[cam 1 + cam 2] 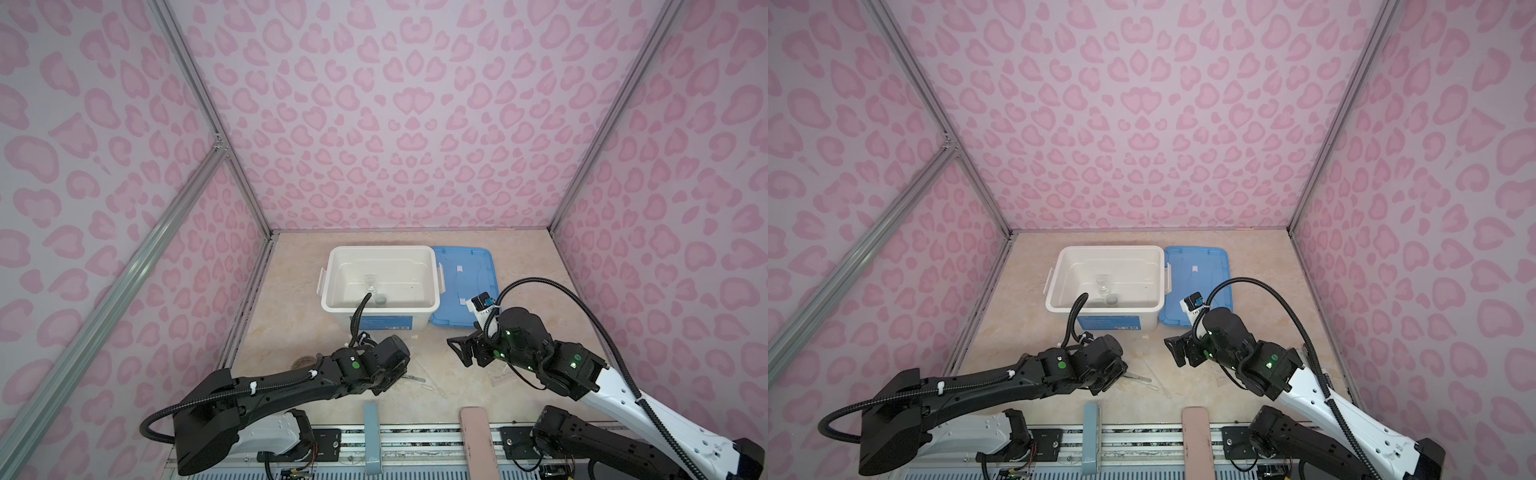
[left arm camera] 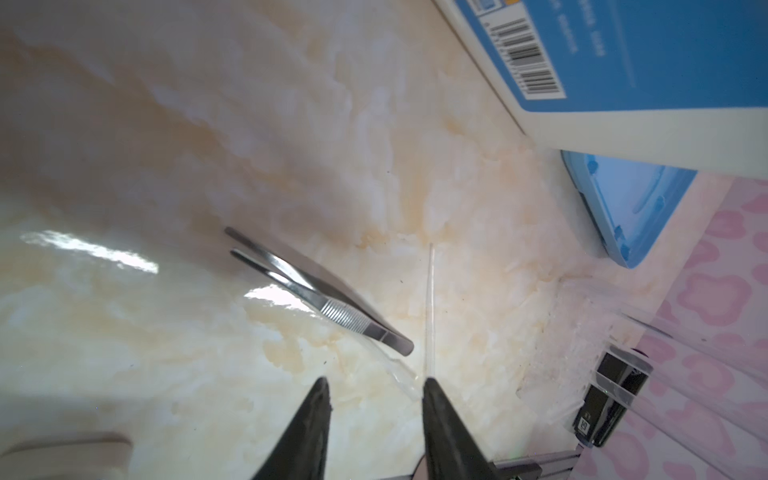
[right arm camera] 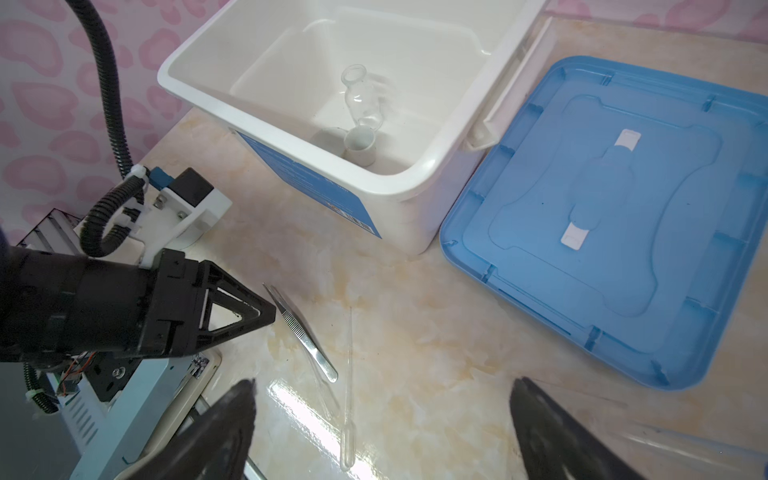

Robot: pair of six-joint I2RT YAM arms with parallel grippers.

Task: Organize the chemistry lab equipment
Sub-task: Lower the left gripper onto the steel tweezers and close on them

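**Left gripper low by the tweezers, right gripper wide and empty**

Clock directions are read in the top views, with 12 toward the back wall.

An open white tub [image 1: 332, 270] sits at 12 o'clock on the marble table [image 1: 291, 324]. Its blue lid [image 1: 465, 278] lies flat just beside it at 3 o'clock. Inside the tub, near the front wall, a clear flask [image 3: 361, 99] lies on its side. Just beside the flask stands a small white cup [image 3: 360, 143], upright.

The tweezers [image 2: 332, 307] lie flat on the table at 6 o'clock from the tub. A thin clear dropper [image 3: 348, 374] lies near them at their 3 o'clock, not touching. A fainter second dropper [image 2: 399, 374] runs out from under the tweezers' blunt end.

The left gripper [image 2: 376, 384] is low over the table at the tweezers' 9 o'clock. Its jaws are partly apart and nothing is visibly clamped. The second dropper's end lies lower than the tips, and neither tip touches it.

The right gripper [image 3: 382, 386] hangs at the tweezers' 2 o'clock, its jaws spread wide and empty.

A round dish [image 1: 301, 362] shows partly from under the left arm, at 9 o'clock from the tweezers. Clear tubes [image 3: 673, 444] lie on the table close to the right gripper.
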